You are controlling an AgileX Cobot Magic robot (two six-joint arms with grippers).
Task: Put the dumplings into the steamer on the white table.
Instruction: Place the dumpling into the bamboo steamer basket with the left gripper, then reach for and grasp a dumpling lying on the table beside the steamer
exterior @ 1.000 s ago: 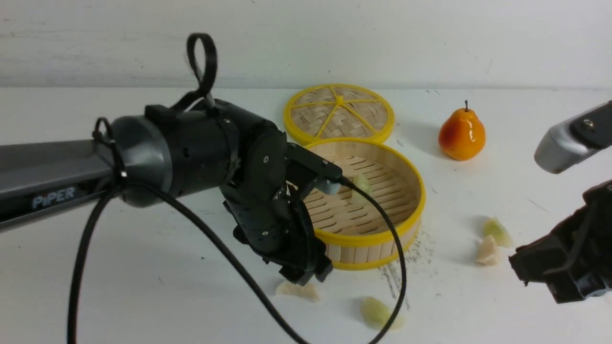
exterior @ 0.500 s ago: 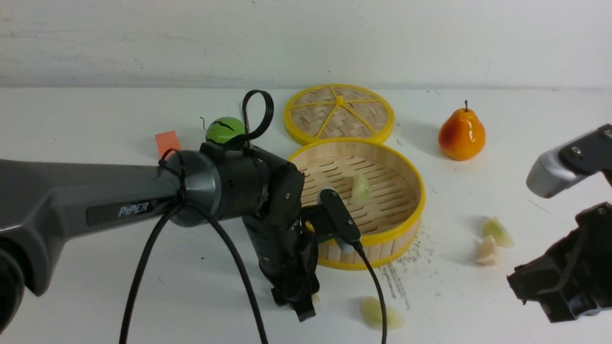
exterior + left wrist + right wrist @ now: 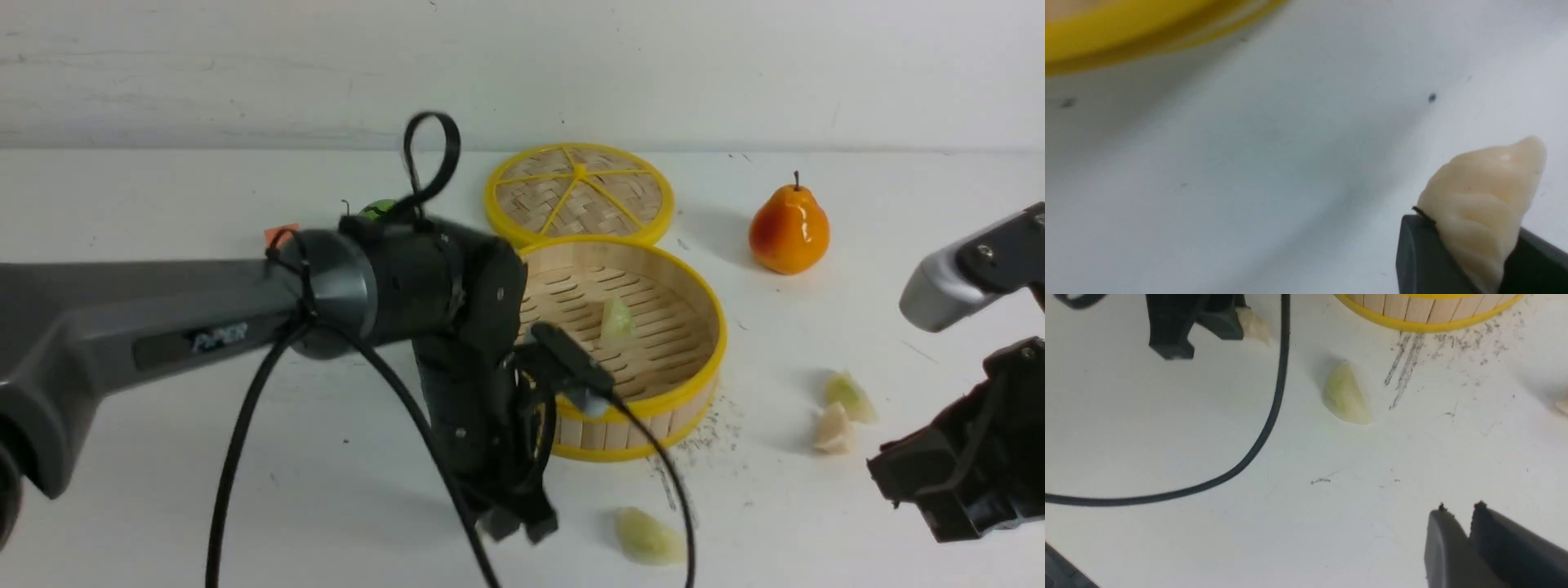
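My left gripper [image 3: 1470, 232] is shut on a cream pleated dumpling [image 3: 1484, 196], low over the white table [image 3: 1249, 163] in front of the steamer [image 3: 653, 406]. In the front view this gripper [image 3: 520, 523] hides that dumpling. One pale green dumpling [image 3: 616, 318] lies on the steamer's slatted floor. Another [image 3: 649, 536] lies on the table just right of the left gripper, also in the right wrist view [image 3: 1345, 396]. Two more dumplings [image 3: 849, 394] [image 3: 833, 429] lie at the right. My right gripper [image 3: 1459, 512] is slightly open and holds nothing, low at the right front.
The woven lid [image 3: 580, 192] lies flat behind the steamer. An orange pear [image 3: 788, 229] stands at the back right. A green ball [image 3: 375, 208] and an orange block [image 3: 282, 234] peek out behind the left arm. Its black cable [image 3: 1274, 400] droops over the table.
The left gripper came down beside the steamer's front and closed on the cream dumpling. The left arm swung lower and forward. The right arm barely moved.
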